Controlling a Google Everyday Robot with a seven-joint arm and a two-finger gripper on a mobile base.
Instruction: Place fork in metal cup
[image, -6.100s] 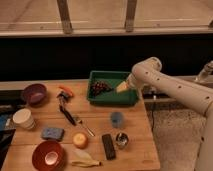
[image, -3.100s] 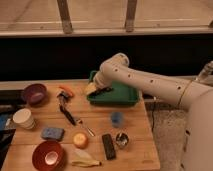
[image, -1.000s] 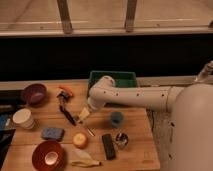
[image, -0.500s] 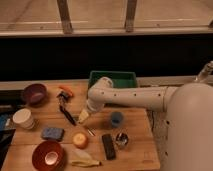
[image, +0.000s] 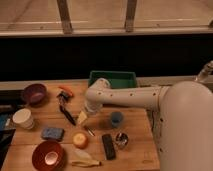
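Left of the blue cup (image: 116, 119), my gripper (image: 82, 118) hangs low over the tabletop (image: 136, 152) (spread or pressed together, I cannot tell). The fork (image: 90, 131) lies this side and left of that cup, and the metal cup (image: 121, 140) sits directly this side of it. I'd drop squarely across the thin handle, pinching mid-length.

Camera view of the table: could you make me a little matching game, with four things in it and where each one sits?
Things:
1. metal cup
2. blue cup
3. purple bowl
4. gripper

Places:
A. far left in the picture, toward the back of the table
B. close by the fork, mid-table
C. beside the black remote, near the front edge
D. between the green tray and the metal cup

Pairs: 1-C, 2-D, 3-A, 4-B.
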